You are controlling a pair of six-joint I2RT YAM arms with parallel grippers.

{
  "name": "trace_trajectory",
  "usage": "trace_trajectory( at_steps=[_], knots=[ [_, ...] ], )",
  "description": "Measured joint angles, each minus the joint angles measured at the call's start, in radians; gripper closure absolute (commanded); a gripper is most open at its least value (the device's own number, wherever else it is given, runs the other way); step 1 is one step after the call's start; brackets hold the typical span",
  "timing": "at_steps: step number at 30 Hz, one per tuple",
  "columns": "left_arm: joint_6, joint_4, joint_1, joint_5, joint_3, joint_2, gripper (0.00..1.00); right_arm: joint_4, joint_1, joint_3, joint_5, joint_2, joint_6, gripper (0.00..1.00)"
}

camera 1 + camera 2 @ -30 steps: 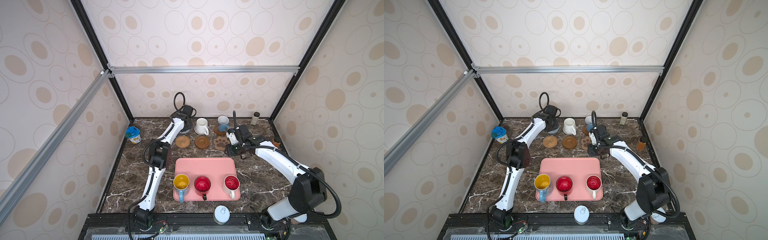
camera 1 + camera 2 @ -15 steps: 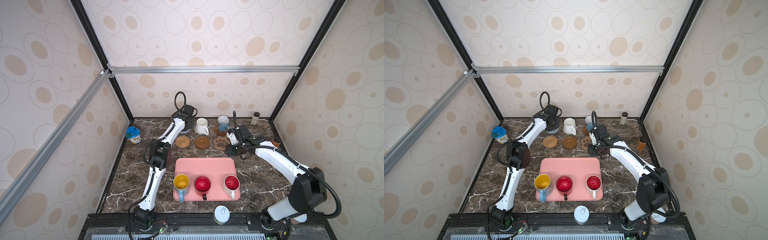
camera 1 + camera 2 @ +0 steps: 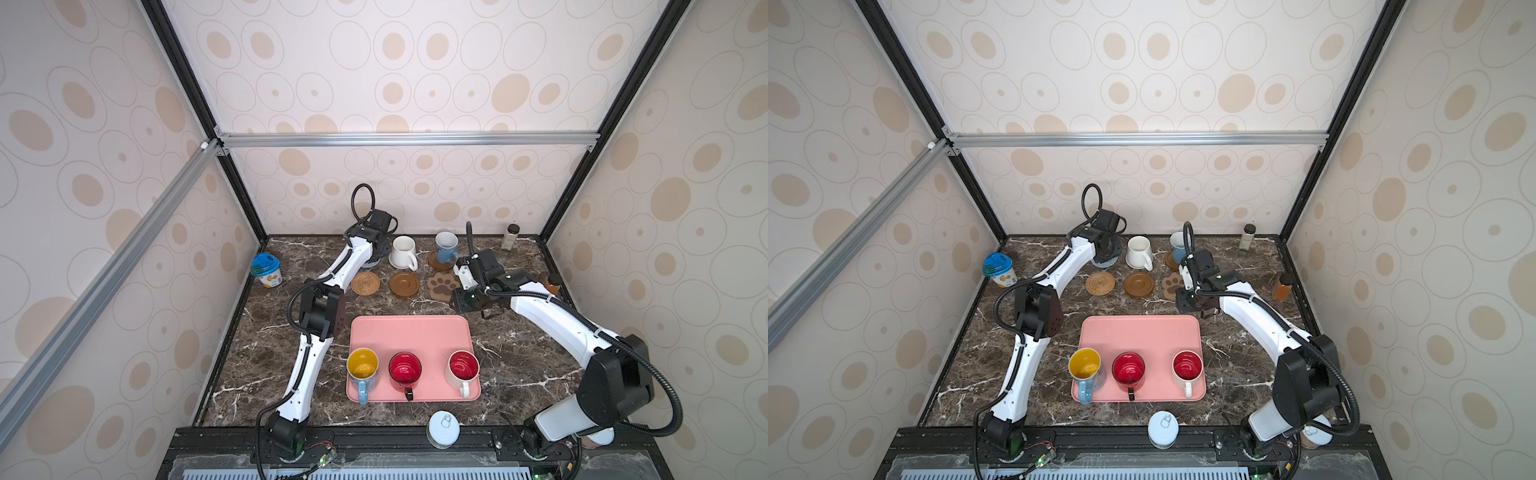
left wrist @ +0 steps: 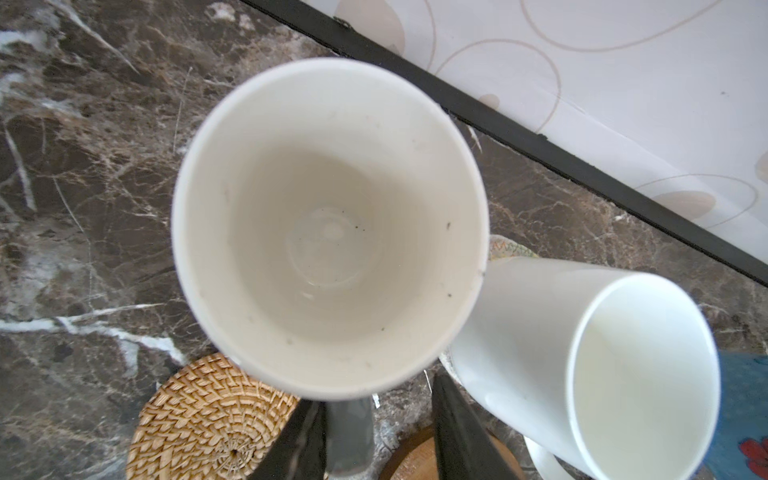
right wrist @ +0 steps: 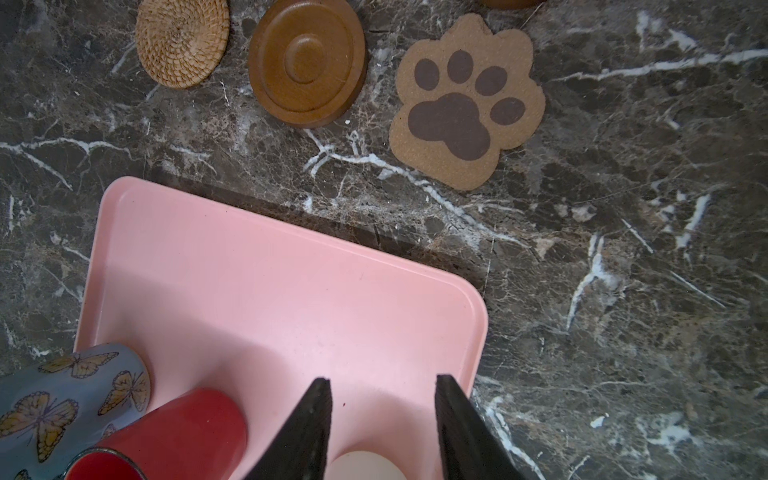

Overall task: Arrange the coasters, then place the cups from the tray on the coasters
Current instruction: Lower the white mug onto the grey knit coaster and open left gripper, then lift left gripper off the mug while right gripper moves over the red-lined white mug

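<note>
Grey cup (image 4: 328, 224) crowds white cup (image 4: 536, 332). My left gripper (image 4: 378, 388) is loose round its handle (image 4: 348, 432), right gripper (image 5: 383, 378) gapes above tray (image 5: 270, 270). From above, cup hidden.

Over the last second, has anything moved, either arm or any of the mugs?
The left arm drifted slightly to the right. The left gripper stays over the grey mug at the back, jaws open astride its handle. The right gripper stays open by the pink tray's far edge. Nothing else shifted.
</note>
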Motion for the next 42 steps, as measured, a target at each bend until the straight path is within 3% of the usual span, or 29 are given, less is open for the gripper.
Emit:
trace_trajectory(
  at_steps=[5, 10, 24, 34, 42],
  knots=[
    [-0.009, 0.016, -0.005, 0.005, -0.019, -0.01, 0.5, -0.003, 0.0, 0.0, 0.01, -0.004, 0.0, 0.55],
    [-0.013, 0.052, -0.009, 0.004, -0.141, -0.079, 0.43, -0.022, 0.0, 0.0, 0.022, -0.012, 0.0, 0.55],
    [0.005, 0.368, -0.009, 0.033, -0.747, -0.534, 0.33, -0.133, -0.006, 0.044, 0.093, -0.031, 0.003, 0.54],
    [0.164, 0.597, 0.016, 0.101, -1.101, -0.809, 0.26, -0.216, -0.013, 0.053, 0.111, -0.083, 0.088, 0.53],
    [0.278, 0.754, 0.053, 0.161, -1.287, -0.95, 0.17, -0.256, 0.018, -0.083, 0.087, -0.217, 0.233, 0.53]
  ],
)
